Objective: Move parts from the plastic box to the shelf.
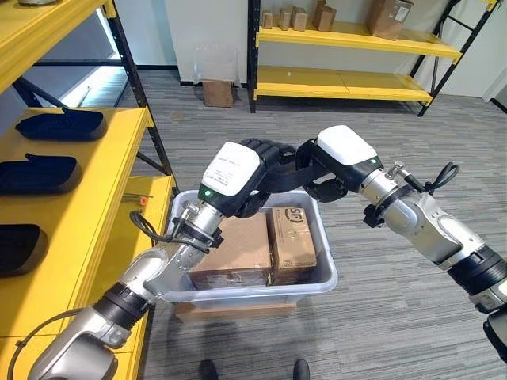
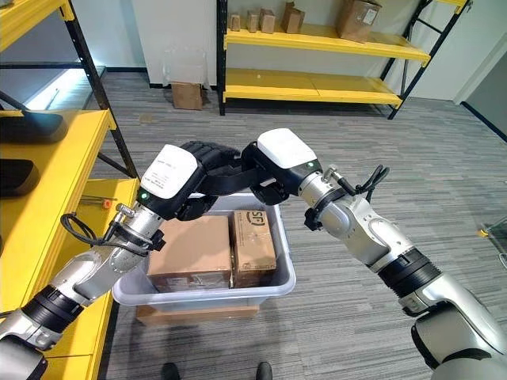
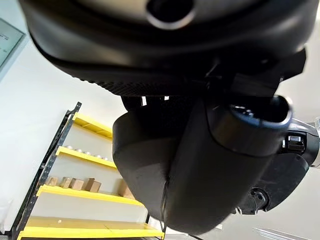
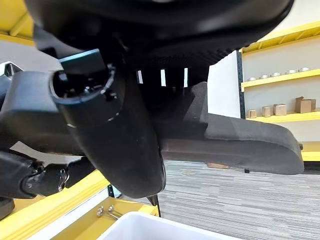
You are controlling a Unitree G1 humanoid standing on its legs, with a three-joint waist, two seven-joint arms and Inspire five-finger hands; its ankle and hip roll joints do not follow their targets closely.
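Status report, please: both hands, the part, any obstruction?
Right hand clasps a dark part above the plastic box; left hand is still closing on it. Cardboard boxes remain inside. No obstruction seen.

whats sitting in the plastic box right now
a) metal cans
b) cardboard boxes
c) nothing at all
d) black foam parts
b) In the eye views, brown cardboard boxes fill the grey plastic box, lying side by side, while the dark part is held above the box by the right robot hand as the left robot hand closes on it.
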